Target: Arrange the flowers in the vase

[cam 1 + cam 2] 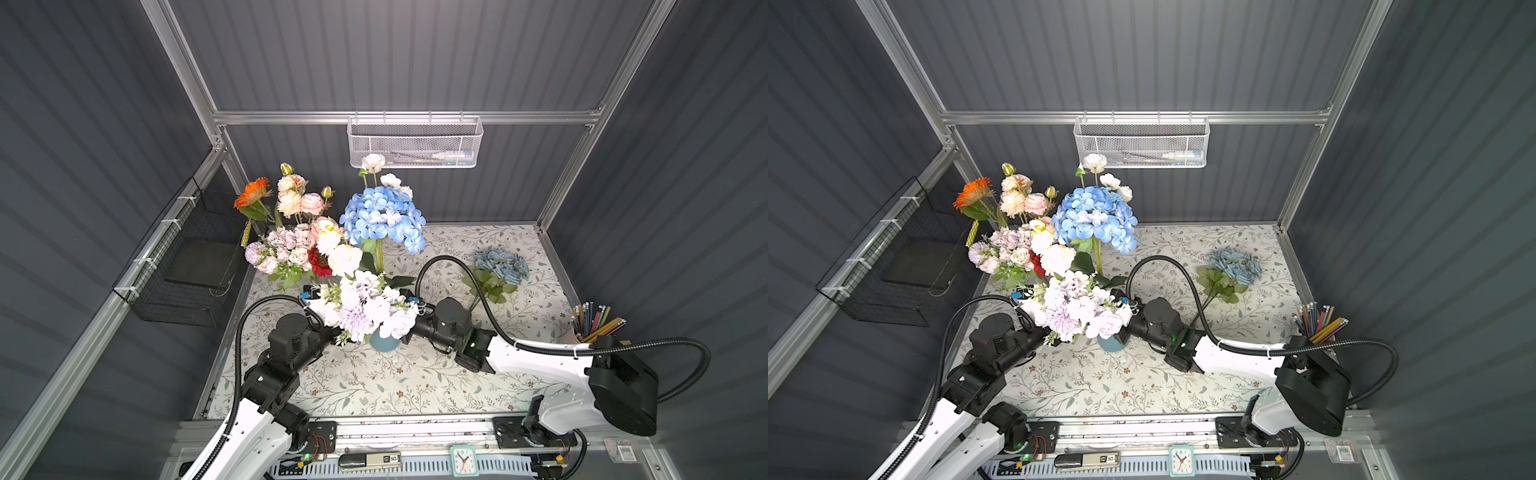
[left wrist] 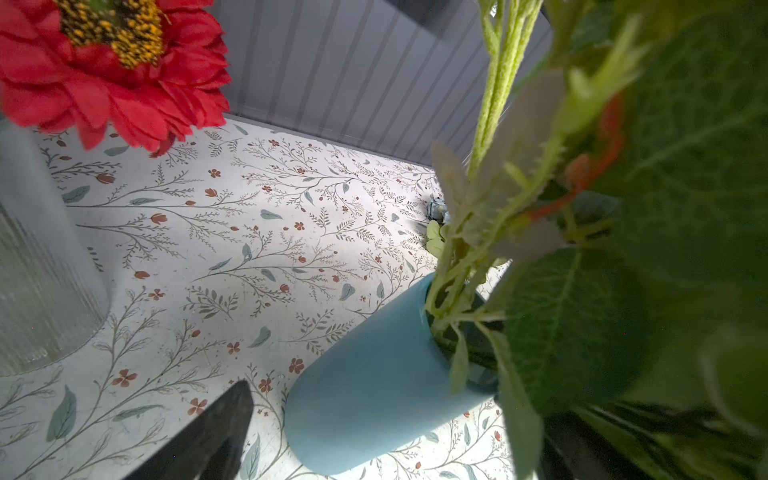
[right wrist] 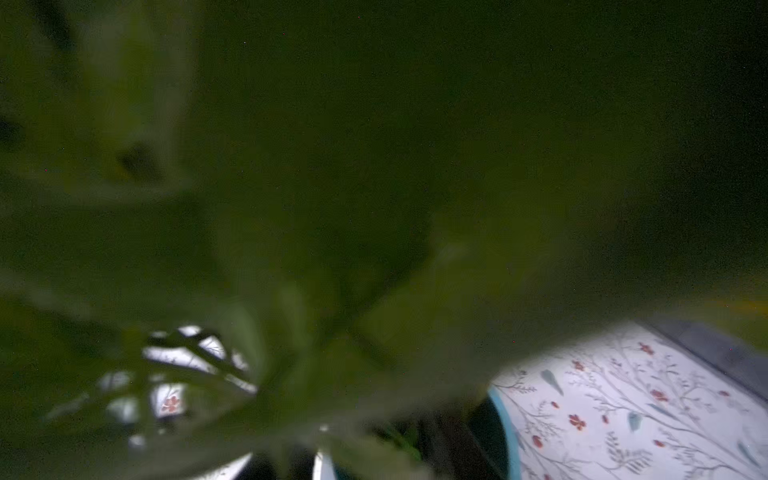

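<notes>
the dusty blue bunch (image 1: 500, 266) lies flat behind the right gripper (image 1: 411, 305), stem toward it, far from the wide-open left gripper (image 2: 399, 401); the right one is partly open and opening.

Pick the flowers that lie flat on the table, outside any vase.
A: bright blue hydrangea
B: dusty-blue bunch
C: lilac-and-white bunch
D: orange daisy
B: in both top views the dusty-blue bunch lies on its side on the table, stem flat; the rest stand upright.

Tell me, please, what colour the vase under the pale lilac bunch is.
The vase is matte light blue, clearest in the left wrist view.
</notes>
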You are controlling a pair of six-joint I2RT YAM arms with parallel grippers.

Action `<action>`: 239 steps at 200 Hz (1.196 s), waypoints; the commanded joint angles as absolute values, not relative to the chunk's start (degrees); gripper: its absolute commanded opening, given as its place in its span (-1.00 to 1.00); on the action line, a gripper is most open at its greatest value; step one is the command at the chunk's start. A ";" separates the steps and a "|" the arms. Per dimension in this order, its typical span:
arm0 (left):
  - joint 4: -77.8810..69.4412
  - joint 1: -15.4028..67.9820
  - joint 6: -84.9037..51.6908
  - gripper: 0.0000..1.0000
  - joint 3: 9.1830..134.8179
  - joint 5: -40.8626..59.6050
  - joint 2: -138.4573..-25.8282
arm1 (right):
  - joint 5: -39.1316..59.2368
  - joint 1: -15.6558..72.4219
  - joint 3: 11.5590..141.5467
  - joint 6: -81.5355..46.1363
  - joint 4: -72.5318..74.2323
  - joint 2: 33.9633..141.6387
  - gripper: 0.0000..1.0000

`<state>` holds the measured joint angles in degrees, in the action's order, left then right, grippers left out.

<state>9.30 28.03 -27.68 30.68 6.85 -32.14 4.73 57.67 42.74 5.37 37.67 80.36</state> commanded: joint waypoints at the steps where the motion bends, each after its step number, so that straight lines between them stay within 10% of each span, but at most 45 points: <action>1: 8.00 27.86 -28.53 0.99 30.60 6.32 -32.42 | 4.17 57.92 42.28 5.62 37.01 77.51 -0.06; 53: 7.51 27.90 -29.58 0.99 31.24 6.23 -33.47 | 6.71 57.92 42.50 3.97 37.28 75.01 -0.12; 112: 8.13 27.90 -30.06 0.99 31.99 6.76 -34.78 | 8.30 57.92 44.45 4.17 38.90 77.14 -0.63; 239: 13.04 27.89 -33.13 0.99 34.00 -0.60 -34.33 | -1.68 57.92 42.37 13.35 17.16 64.52 0.01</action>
